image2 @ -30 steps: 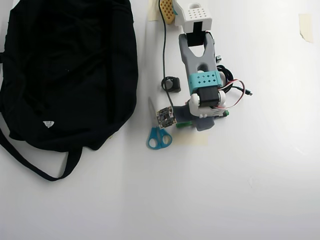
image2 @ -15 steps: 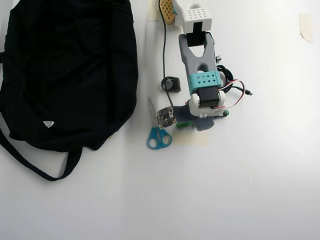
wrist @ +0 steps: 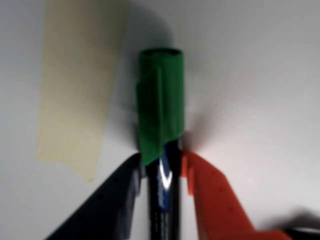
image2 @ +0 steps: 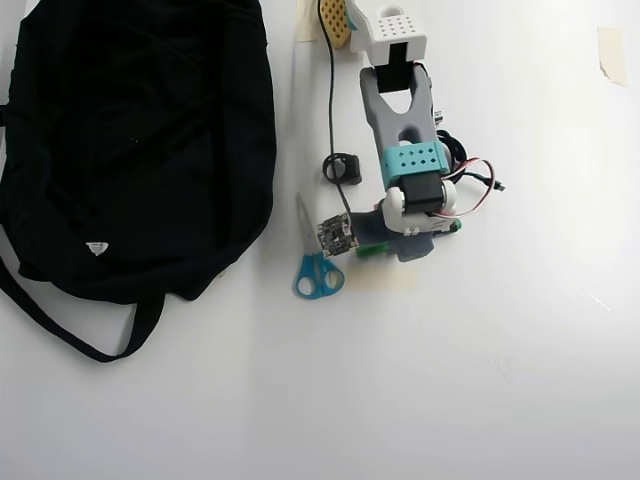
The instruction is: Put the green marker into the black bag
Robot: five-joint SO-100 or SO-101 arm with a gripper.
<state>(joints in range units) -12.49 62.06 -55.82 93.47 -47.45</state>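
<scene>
In the wrist view the green marker points away from the camera, its green cap over the white table. My gripper is shut on its dark barrel just behind the cap, the dark finger on the left and the orange finger on the right. From overhead the arm hides most of the marker; only its green ends show, one on each side of the gripper. The black bag lies flat at the left, well apart from the gripper, with a strap looping toward the front.
Blue-handled scissors lie between bag and gripper. A small black object and a thin black cable sit left of the arm. Beige tape is stuck to the table beside the marker, and another piece at the far right.
The arm and gripper have shifted very slightly to the right in the overhead view, still shut on the marker. The bag and scissors have not moved.
</scene>
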